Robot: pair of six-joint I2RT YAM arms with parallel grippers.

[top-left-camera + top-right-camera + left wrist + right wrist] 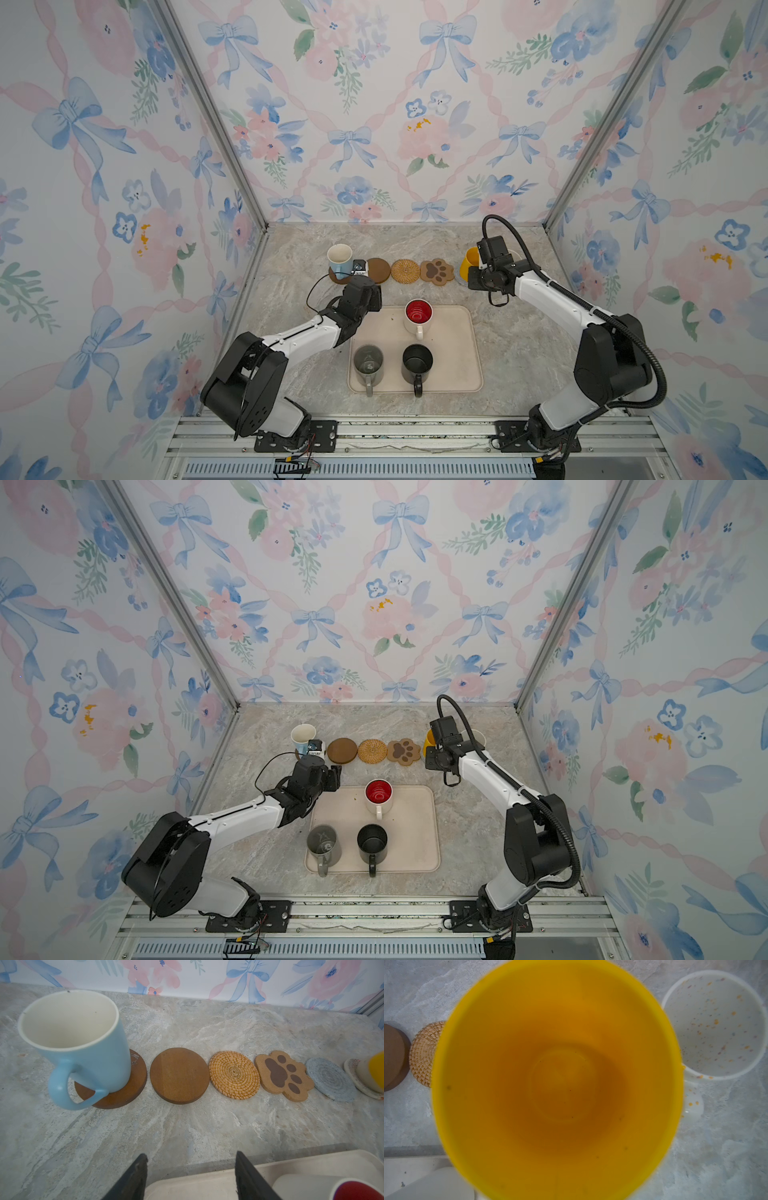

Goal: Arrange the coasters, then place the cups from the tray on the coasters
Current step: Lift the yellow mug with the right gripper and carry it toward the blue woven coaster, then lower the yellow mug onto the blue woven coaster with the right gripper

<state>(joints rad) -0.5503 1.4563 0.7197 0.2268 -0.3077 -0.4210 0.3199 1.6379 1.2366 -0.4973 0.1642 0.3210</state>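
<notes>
Right gripper (pixel 478 264) clamps yellow mug (pixel 469 258) aloft; bare blue-grey coaster (pixel 330 1079) just below-left, beside paw coaster (pixel 283 1075). Left gripper (pixel 191 1159) agape, empty.

Both top views hang high above the arm bases, looking steeply down over the whole tabletop (pixel 519 353), nearly identical. The left wrist view sits low behind the left end effector (pixel 191 1155), facing the coasters (pixel 179 1075) ahead of it. The right wrist view looks straight down, very close, into the yellow cup (pixel 556 1084) at the right end effector (pixel 481 262); both wrist views share the rattan coaster (pixel 424 1053).
</notes>
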